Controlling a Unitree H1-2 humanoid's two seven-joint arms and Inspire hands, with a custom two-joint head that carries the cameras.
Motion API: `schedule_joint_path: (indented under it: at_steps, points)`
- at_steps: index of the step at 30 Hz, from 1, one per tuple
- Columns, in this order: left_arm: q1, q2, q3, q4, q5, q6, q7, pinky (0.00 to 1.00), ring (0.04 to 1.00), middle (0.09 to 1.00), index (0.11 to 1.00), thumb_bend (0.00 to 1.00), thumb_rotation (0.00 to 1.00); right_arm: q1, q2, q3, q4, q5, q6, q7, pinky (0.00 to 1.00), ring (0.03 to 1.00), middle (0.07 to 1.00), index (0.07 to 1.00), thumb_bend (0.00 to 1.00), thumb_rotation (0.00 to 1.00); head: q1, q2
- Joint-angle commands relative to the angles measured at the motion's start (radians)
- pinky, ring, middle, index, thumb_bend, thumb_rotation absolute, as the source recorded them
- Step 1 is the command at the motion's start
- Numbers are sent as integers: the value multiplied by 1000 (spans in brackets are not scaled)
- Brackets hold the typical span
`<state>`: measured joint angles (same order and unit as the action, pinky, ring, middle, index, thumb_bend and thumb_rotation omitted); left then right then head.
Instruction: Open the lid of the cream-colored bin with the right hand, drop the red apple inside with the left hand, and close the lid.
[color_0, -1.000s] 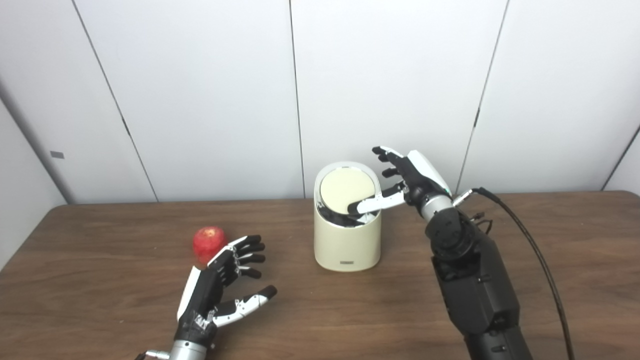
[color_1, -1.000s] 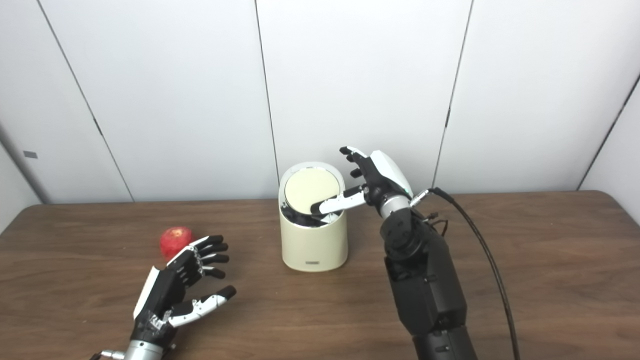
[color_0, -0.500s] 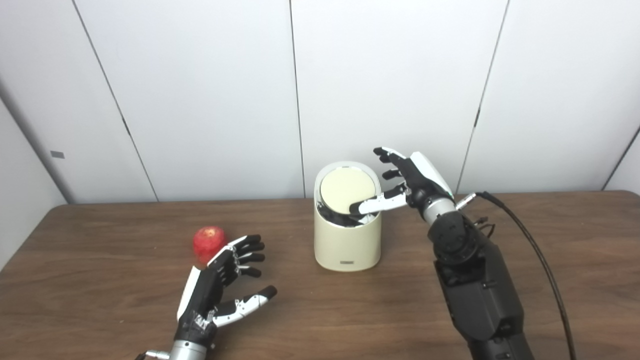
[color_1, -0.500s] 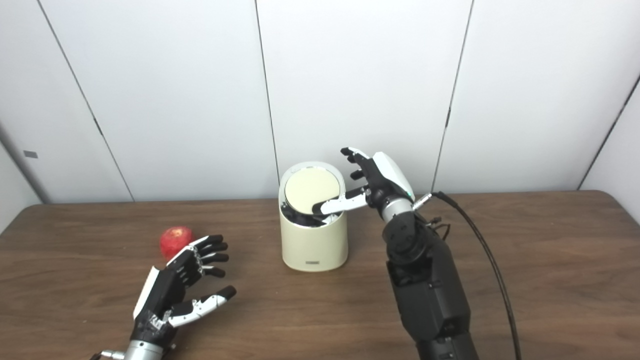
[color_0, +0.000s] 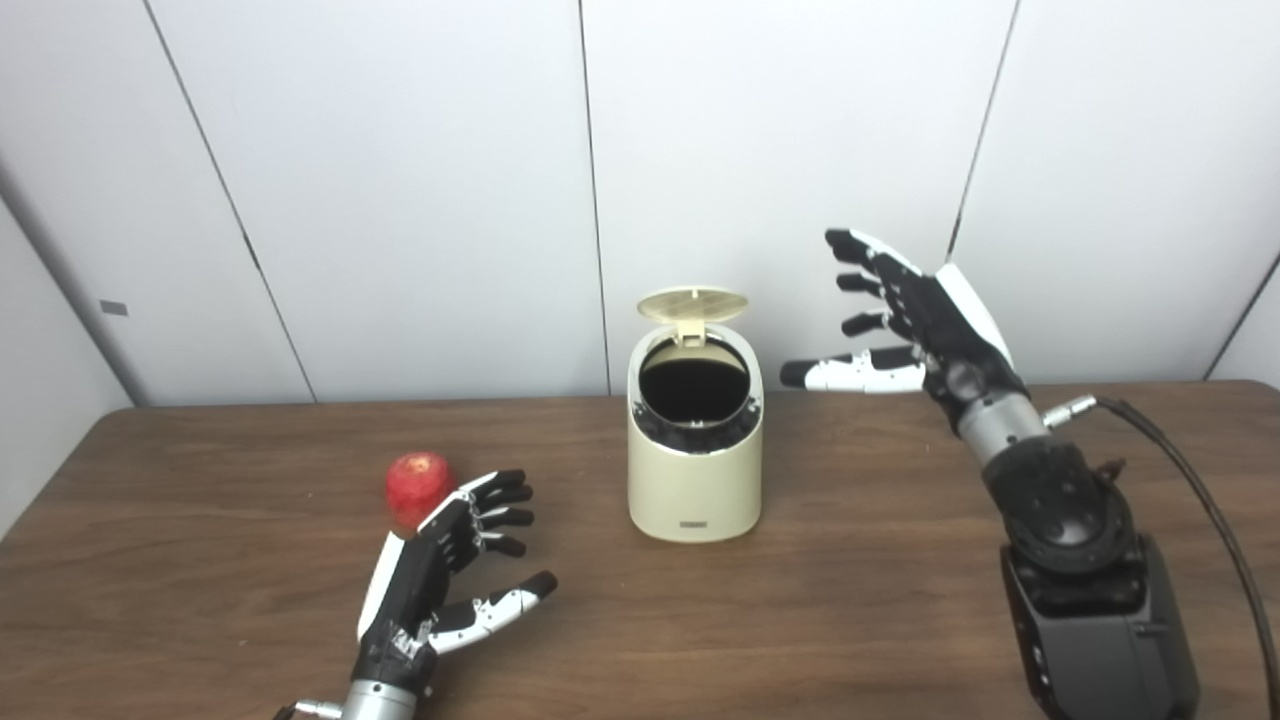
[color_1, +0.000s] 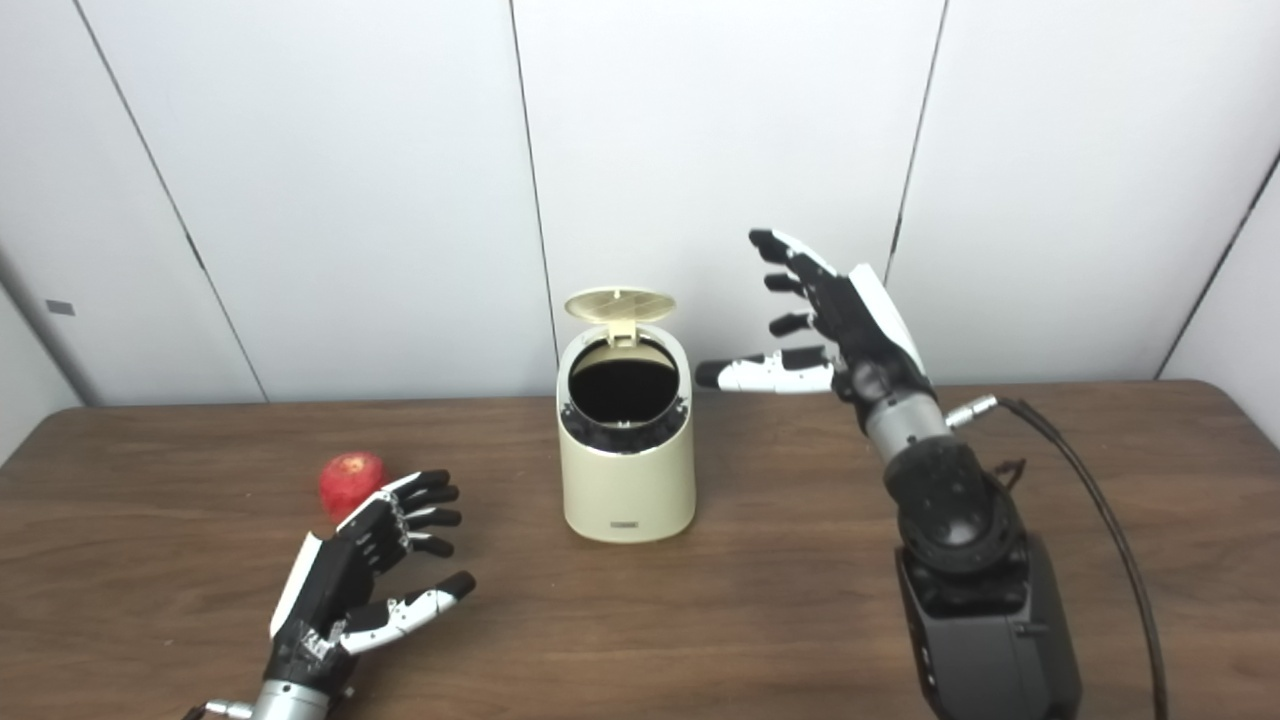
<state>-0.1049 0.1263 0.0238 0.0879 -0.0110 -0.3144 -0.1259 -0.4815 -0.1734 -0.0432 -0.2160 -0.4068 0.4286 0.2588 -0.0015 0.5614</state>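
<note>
The cream-colored bin (color_0: 692, 478) stands mid-table with its round lid (color_0: 693, 303) flipped up at the back and the dark inside showing. My right hand (color_0: 915, 330) is raised to the right of the bin, open, fingers spread, touching nothing. The red apple (color_0: 418, 484) rests on the table to the left of the bin. My left hand (color_0: 440, 570) lies just in front and to the right of the apple, open, fingers apart, close to the apple but not holding it.
The brown wooden table (color_0: 860, 600) reaches from the white panelled wall (color_0: 400, 180) to the picture's bottom edge. A black cable (color_0: 1190, 490) runs from my right wrist over the table's right side.
The bin's lid has sprung up from nearly shut to fully raised. My right hand has left the lid, moving up and to the right. The left hand and apple have stayed put.
</note>
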Motion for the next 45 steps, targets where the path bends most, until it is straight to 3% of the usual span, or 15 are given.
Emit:
schedule_joint_path:
  at_steps: [1,8,13,17,20,26,32,35,37,40,45]
  points:
    - [5,-8,-4,-16,-2,-4,11,595,719,774,805,651,0,3,-35,-13,-45,33,-37,-15,690,865,918,904,812,252,0,1]
    - [3,-7,-1,-20,1,-2,15,608,727,775,806,659,4,159,-78,-13,-9,129,-204,-57,718,836,902,891,829,235,2,-1]
    - [5,-15,7,-46,17,5,37,592,723,776,805,640,0,225,-89,1,16,142,-307,-84,705,834,907,891,873,281,35,-8]
    - [7,-46,32,-75,63,-58,103,574,683,742,765,648,0,266,-94,1,16,151,-334,-95,682,838,917,893,859,256,94,-17]
    - [8,-67,55,-131,132,-77,162,616,702,734,741,635,24,286,-100,-5,31,185,-365,-93,701,854,932,900,831,196,158,-25]
    - [-22,-79,109,-234,256,-43,256,658,784,803,777,679,111,317,-119,-9,13,188,-339,-89,734,856,939,915,786,101,224,-33]
    - [-87,-48,175,-245,341,3,328,700,847,866,835,683,56,320,-123,-3,-3,191,-310,-87,760,860,936,921,772,82,220,-35]
    - [-115,-19,191,-234,397,43,350,792,900,907,872,714,83,317,-130,6,-10,183,-305,-82,760,856,935,918,776,96,220,-36]
    - [-128,-1,192,-226,425,79,351,859,930,921,881,725,92,314,-132,10,-17,178,-295,-81,762,857,938,918,776,87,219,-36]
    - [-146,24,181,-214,438,151,333,840,923,930,896,781,125,310,-134,16,-32,167,-274,-80,749,850,933,914,781,97,218,-36]
    - [-180,71,152,-172,412,256,272,916,963,951,939,843,168,305,-135,21,-49,165,-247,-79,750,852,936,915,782,74,213,-35]
